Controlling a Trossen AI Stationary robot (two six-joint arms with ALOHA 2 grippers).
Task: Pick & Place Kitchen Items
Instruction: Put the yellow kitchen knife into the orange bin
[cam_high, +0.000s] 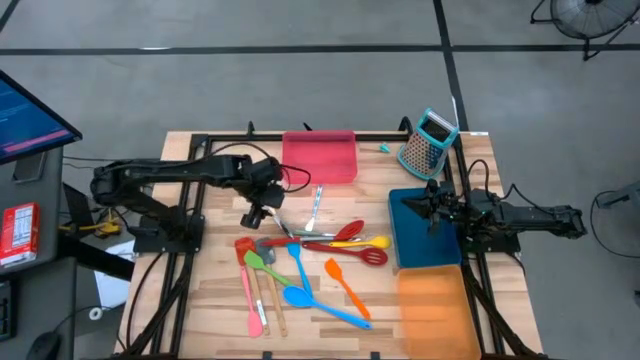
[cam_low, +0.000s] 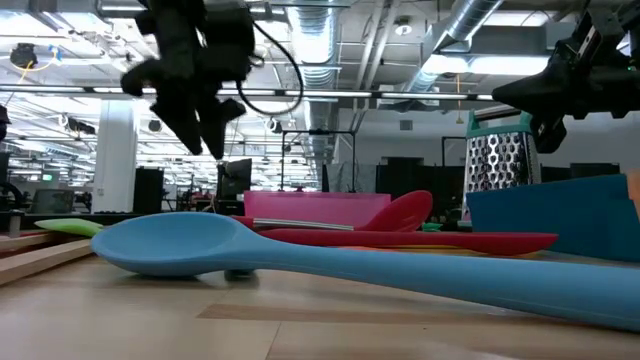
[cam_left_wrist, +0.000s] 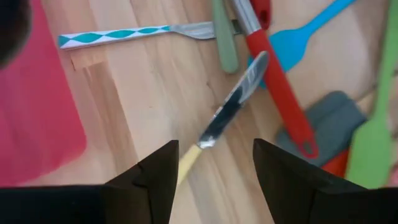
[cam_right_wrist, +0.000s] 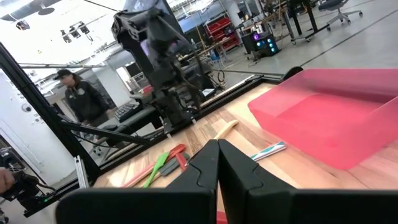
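Observation:
Several coloured utensils (cam_high: 310, 265) lie flat on the wooden table, among them a blue spoon (cam_low: 300, 255) and a red-handled tool (cam_left_wrist: 277, 87). A knife (cam_left_wrist: 227, 112) with a yellow handle (cam_left_wrist: 186, 163) lies on the wood. My left gripper (cam_left_wrist: 214, 171) hovers open above it, pointing steeply down, with one finger on either side of the handle end and clear of it. In the low view the left gripper (cam_low: 205, 125) hangs above the table. My right gripper (cam_high: 432, 205) waits shut and level over the blue tray (cam_high: 420, 245).
A red tray (cam_high: 320, 158) stands at the far middle, and an orange tray (cam_high: 435, 305) at the near right. A teal-topped grater (cam_high: 428, 142) stands at the far right. A fork with a teal-patterned handle (cam_left_wrist: 112, 36) lies beside the red tray. A person (cam_right_wrist: 84, 96) stands beyond the table.

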